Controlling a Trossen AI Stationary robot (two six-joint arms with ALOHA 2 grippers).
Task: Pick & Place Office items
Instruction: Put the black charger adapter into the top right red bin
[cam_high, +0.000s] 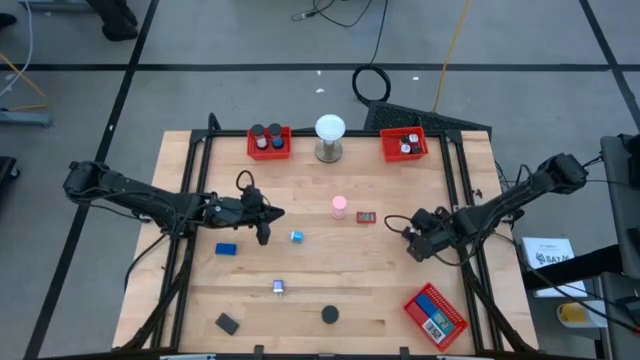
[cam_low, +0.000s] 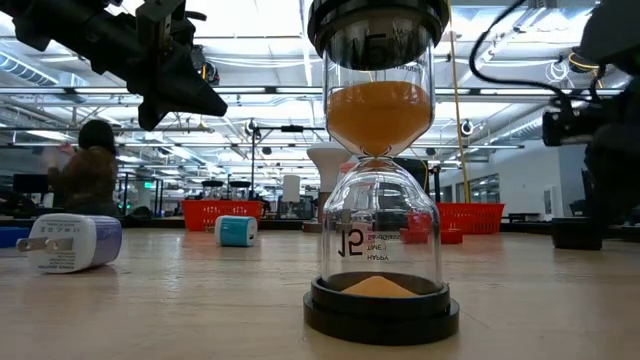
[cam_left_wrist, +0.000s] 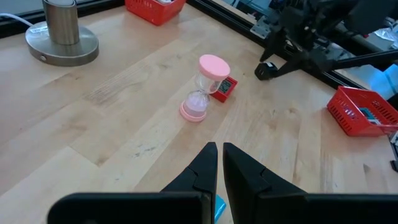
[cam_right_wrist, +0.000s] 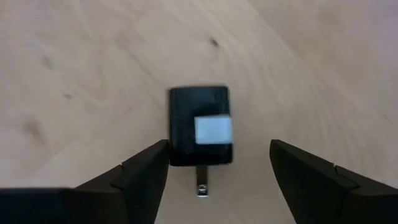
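Right gripper (cam_right_wrist: 217, 171), fingers wide, hangs over a black plug block (cam_right_wrist: 200, 126) at the table's right: probably light, rigid, slick; grip its flat sides. Left gripper (cam_left_wrist: 220, 163) waits pinched shut.

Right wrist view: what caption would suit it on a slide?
The right hand, open, hovers over a black plug on the wooden table.

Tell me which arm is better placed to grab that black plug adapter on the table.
Right. The right pincer hangs open directly over the black adapter, fingers on either side. The left pincer is shut, across the table near the pink hourglass.
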